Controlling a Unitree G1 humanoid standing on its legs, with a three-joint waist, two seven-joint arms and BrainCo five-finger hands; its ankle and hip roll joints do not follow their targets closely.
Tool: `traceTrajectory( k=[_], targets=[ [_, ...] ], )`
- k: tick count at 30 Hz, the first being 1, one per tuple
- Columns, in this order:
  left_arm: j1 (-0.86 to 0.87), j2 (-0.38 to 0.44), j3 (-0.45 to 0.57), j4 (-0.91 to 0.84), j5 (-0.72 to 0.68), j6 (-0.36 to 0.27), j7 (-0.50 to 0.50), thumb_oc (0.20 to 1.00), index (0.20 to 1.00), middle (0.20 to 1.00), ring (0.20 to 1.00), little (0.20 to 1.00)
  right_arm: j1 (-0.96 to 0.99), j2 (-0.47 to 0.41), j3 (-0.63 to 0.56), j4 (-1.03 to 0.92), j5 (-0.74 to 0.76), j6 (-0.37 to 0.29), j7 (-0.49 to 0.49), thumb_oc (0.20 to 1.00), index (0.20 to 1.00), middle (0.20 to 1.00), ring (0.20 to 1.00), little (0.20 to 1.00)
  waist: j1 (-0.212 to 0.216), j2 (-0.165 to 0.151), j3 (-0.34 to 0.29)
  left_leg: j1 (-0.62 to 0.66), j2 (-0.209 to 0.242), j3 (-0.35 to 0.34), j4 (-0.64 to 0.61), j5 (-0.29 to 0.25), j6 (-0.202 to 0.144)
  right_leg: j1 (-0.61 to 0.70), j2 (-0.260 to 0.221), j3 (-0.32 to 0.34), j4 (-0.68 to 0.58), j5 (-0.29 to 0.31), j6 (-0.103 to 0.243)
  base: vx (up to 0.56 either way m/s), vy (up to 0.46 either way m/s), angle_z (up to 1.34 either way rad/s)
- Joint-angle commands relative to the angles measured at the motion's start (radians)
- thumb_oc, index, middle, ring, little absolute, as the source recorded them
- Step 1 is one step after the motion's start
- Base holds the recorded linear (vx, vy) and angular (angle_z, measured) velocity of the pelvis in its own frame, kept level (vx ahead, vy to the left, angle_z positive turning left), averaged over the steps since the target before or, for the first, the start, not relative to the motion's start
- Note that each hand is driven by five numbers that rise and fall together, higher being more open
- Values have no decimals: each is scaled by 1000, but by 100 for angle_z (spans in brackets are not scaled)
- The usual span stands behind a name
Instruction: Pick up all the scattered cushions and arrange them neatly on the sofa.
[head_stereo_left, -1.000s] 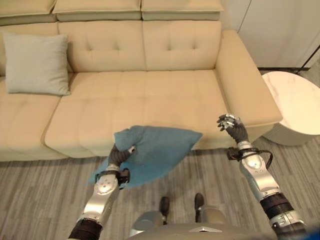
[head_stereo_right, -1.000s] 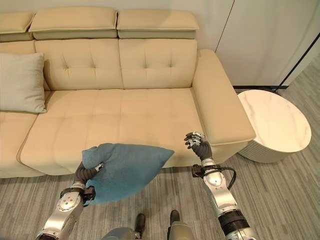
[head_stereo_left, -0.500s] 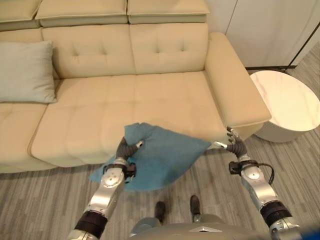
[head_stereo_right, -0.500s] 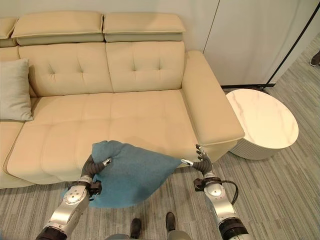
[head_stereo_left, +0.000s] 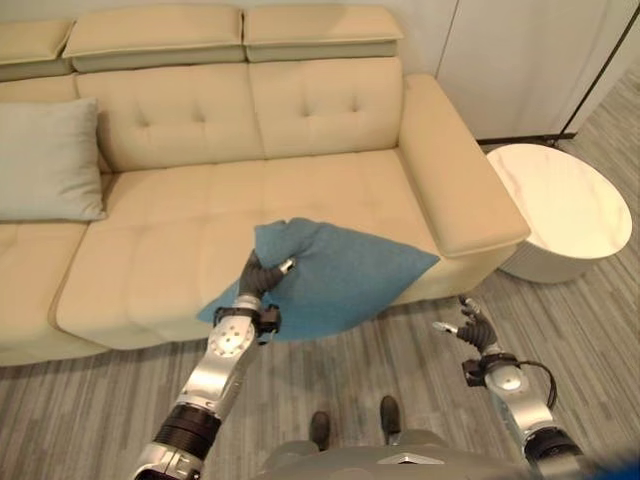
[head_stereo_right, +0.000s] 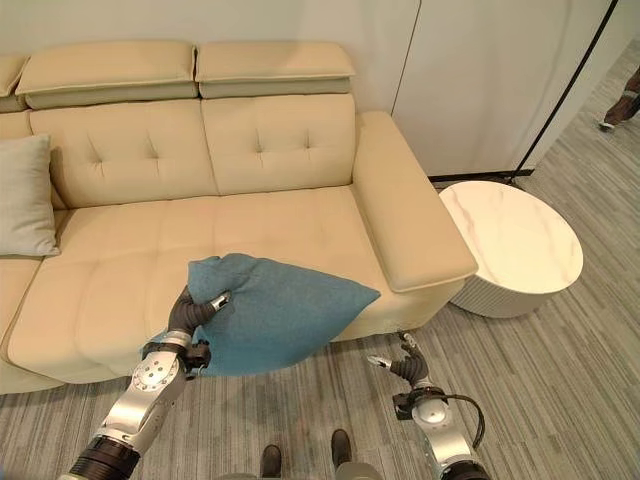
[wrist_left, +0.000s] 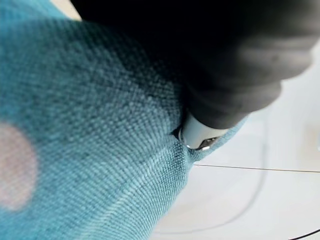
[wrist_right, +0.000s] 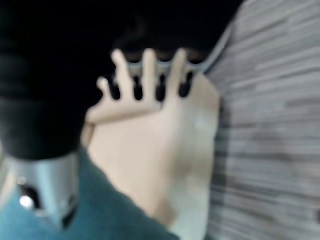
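Blue cushion (head_stereo_left: 340, 275), unlabelled, is clutched by the left robot hand (head_stereo_left: 262, 277); right robot hand (head_stereo_left: 470, 326) hangs spread apart.

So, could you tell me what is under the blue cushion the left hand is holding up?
The blue cushion, gripped at one corner by the left hand, hangs over the beige sofa's front seat edge and a strip of striped grey floor. Whatever lies directly beneath is covered.

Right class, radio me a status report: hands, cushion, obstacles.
Left hand shut on teal fabric cushion, held over beige sofa seat edge. Right hand open, low, over floor. Grey cushion already placed.
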Motion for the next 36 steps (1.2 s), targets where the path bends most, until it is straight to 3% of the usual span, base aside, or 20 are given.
traceTrajectory(
  k=[1,14,27,36],
  targets=[
    [-161,5,12,-150,-32,-140,-15,200,200,200,200,200,-25,1,4,31,5,-28,5,1000,1000,1000,1000,1000,13,-2,-74,15,-15,-37,4,-95,-48,66,-27,-21,18,-72,64,0,0,0],
    [-148,0,6,-230,-96,-148,-26,200,200,200,200,200,-60,45,0,107,26,-31,-37,1000,1000,1000,1000,1000,8,36,-78,24,-18,-25,4,-98,-47,75,-35,-20,10,-71,66,0,0,0],
    [-151,9,6,-343,-162,-170,-70,200,200,200,200,200,-137,62,25,115,162,-68,23,1000,1000,1000,1000,1000,37,50,-78,24,-18,-36,4,-100,-48,82,-38,-36,10,-79,66,5,-6,2],
    [-130,20,-2,-391,-209,-178,-95,200,200,200,200,200,-191,68,42,20,236,-113,41,1000,1000,1000,1000,1000,59,64,-76,26,-19,-45,4,-100,-48,86,-39,-48,10,-85,64,5,-4,3]
  ],
)
